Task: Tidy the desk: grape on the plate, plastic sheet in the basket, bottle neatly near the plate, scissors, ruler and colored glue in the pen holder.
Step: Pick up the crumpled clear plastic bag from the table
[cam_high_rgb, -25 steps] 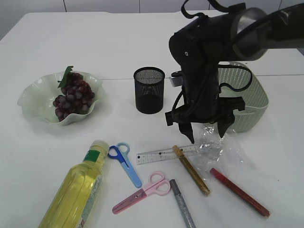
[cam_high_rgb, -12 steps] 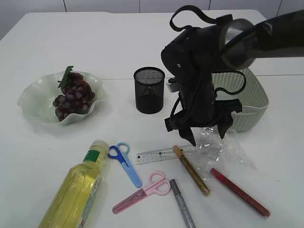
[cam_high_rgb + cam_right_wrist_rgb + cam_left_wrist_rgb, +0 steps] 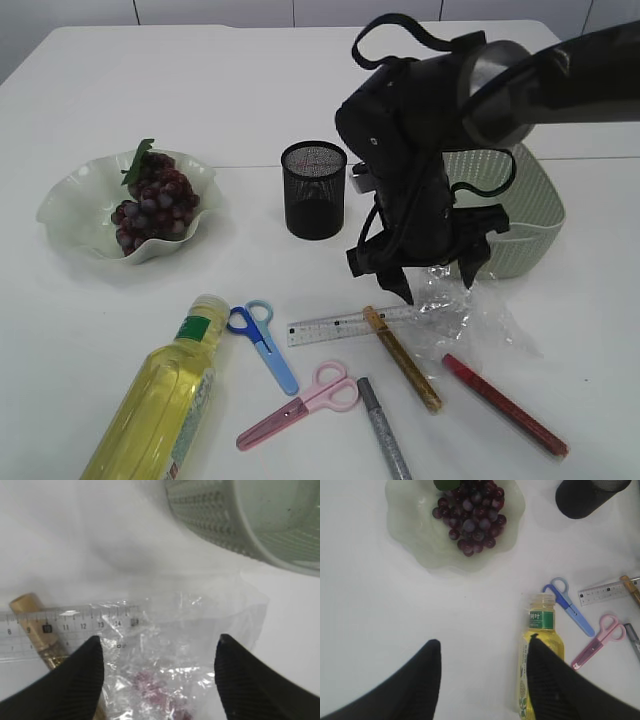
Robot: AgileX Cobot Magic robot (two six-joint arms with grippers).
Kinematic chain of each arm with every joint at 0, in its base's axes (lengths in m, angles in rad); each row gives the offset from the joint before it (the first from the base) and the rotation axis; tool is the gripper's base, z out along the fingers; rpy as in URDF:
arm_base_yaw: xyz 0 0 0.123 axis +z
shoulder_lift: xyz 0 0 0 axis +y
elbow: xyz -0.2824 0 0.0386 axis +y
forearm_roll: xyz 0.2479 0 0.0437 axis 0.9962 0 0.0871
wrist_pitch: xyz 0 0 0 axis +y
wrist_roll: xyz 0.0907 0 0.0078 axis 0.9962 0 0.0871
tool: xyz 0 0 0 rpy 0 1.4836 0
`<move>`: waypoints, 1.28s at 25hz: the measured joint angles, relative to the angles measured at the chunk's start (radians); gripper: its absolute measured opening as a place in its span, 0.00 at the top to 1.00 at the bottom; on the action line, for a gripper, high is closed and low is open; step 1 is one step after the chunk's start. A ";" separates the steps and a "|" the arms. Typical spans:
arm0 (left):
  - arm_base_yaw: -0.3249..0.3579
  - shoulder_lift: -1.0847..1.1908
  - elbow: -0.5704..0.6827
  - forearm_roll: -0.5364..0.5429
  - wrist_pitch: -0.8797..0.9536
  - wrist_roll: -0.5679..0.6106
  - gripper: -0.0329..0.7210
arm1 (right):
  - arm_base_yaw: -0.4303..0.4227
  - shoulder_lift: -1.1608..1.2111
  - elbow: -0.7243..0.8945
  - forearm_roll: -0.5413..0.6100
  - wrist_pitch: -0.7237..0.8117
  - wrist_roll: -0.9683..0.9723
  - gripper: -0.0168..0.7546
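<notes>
Right fingers [image 3: 159,672]: spread wide, holding nothing.
Crumpled clear plastic sheet [image 3: 187,645]: lay on the counter between and below them.

A white table [image 3: 200,80] fills nearly the whole exterior view, its surface plain and matte. A thin seam [image 3: 250,166] runs across it from left to right, just above mid-frame. Along the top edge stand pale panels [image 3: 210,10] with dark joints between them.
</notes>
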 joint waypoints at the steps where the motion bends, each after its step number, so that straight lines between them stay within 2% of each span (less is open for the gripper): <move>1: 0.000 0.000 0.000 0.002 0.000 0.000 0.42 | 0.004 0.000 0.000 0.000 0.000 0.002 0.32; 32: 0.000 0.000 0.000 0.001 0.000 0.004 0.42 | 0.021 0.000 0.040 0.000 0.000 0.024 0.32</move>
